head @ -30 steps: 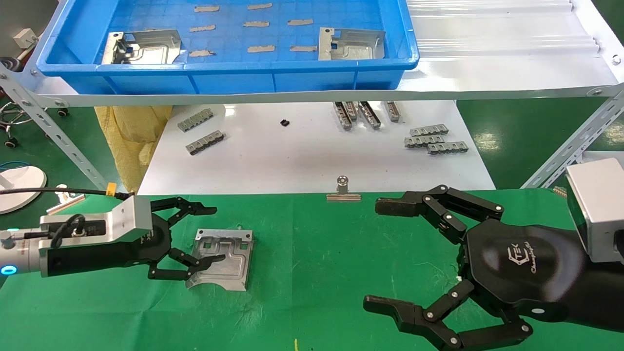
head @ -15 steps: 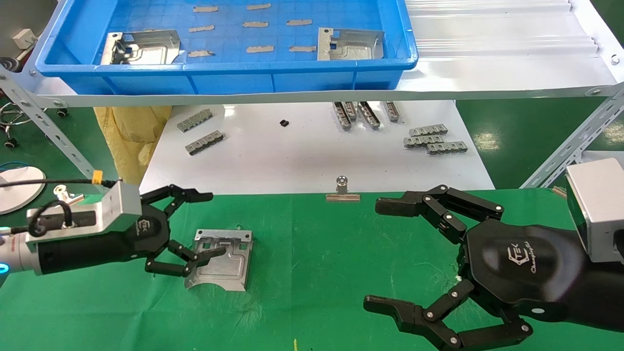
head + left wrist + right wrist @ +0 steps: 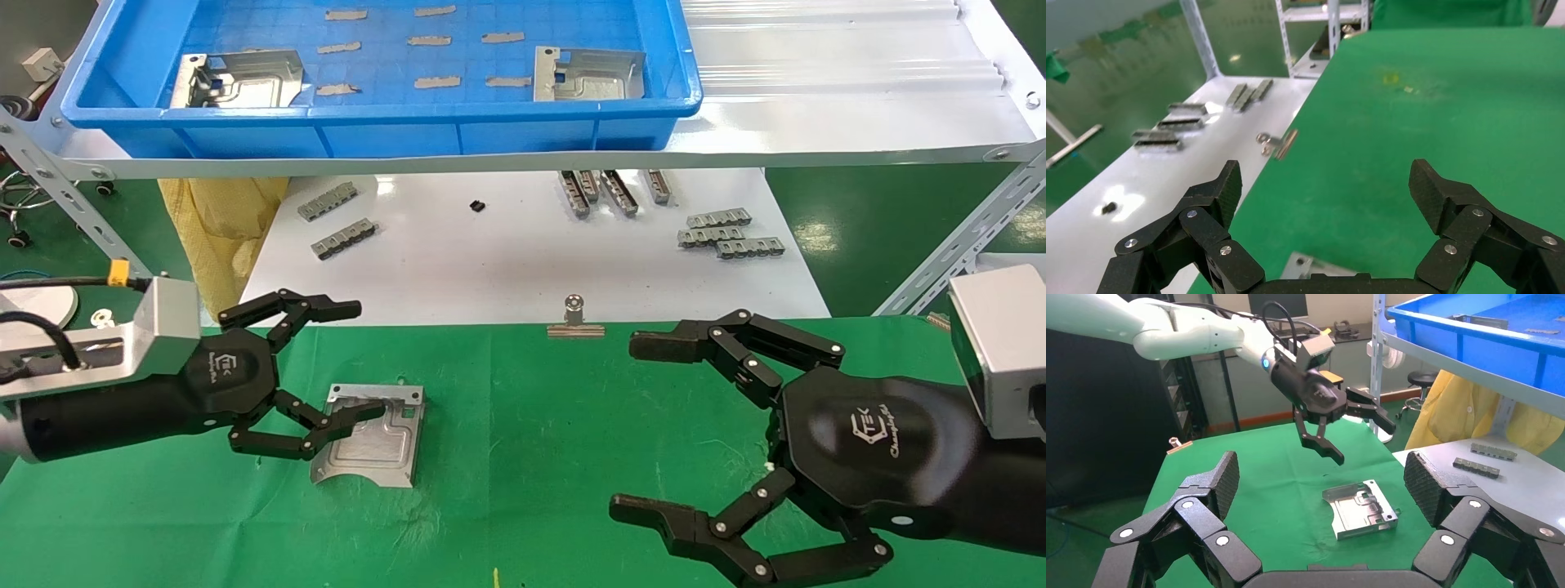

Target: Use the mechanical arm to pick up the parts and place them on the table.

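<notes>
One silver part (image 3: 372,445) lies flat on the green table (image 3: 531,425), left of centre. My left gripper (image 3: 355,359) hangs open and empty just above and left of it; the right wrist view shows it (image 3: 1358,438) lifted clear of the part (image 3: 1361,508). In the left wrist view the open fingers (image 3: 1327,184) frame bare cloth, with a corner of the part (image 3: 1309,266) below the palm. My right gripper (image 3: 637,429) is open and empty over the table's right half (image 3: 1324,478). Two more parts (image 3: 237,80) (image 3: 584,73) lie in the blue tray (image 3: 384,135).
The tray sits on a shelf above a white board (image 3: 507,261) that carries small grey ridged bars (image 3: 731,233). A silver binder clip (image 3: 575,320) holds the cloth's far edge. Slanted metal frame legs (image 3: 73,204) stand at both sides.
My left gripper has risen and drawn back to the left, away from the part, which stays on the cloth. The right arm has not moved.
</notes>
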